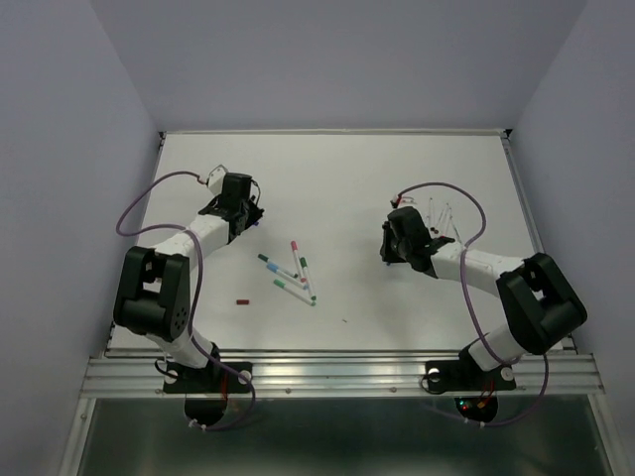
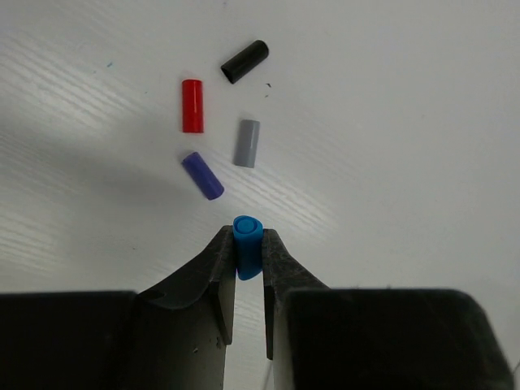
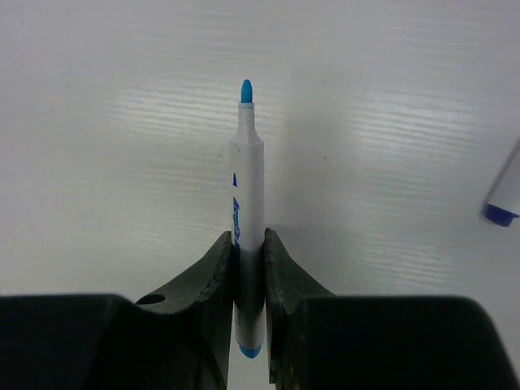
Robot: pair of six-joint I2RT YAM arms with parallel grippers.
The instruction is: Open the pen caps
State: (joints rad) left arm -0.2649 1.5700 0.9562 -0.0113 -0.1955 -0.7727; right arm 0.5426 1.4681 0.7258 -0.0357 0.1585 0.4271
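My left gripper [image 2: 245,236] is shut on a blue pen cap [image 2: 247,253], held just above the table. Beyond its tips lie loose pen caps: black [image 2: 244,62], red [image 2: 192,106], grey [image 2: 247,143] and purple [image 2: 202,175]. My right gripper [image 3: 247,237] is shut on a white pen barrel [image 3: 247,187] whose bare blue tip [image 3: 245,90] points away from me. In the top view the left gripper [image 1: 245,213] is at the back left and the right gripper [image 1: 395,238] at the right. Several capped pens [image 1: 289,275] lie between them.
A small dark red cap [image 1: 242,299] lies alone to the left of the pens. Several thin pen barrels [image 1: 442,216] rest behind the right gripper; the end of one [image 3: 504,199] shows in the right wrist view. Grey walls close in the white table [image 1: 337,178].
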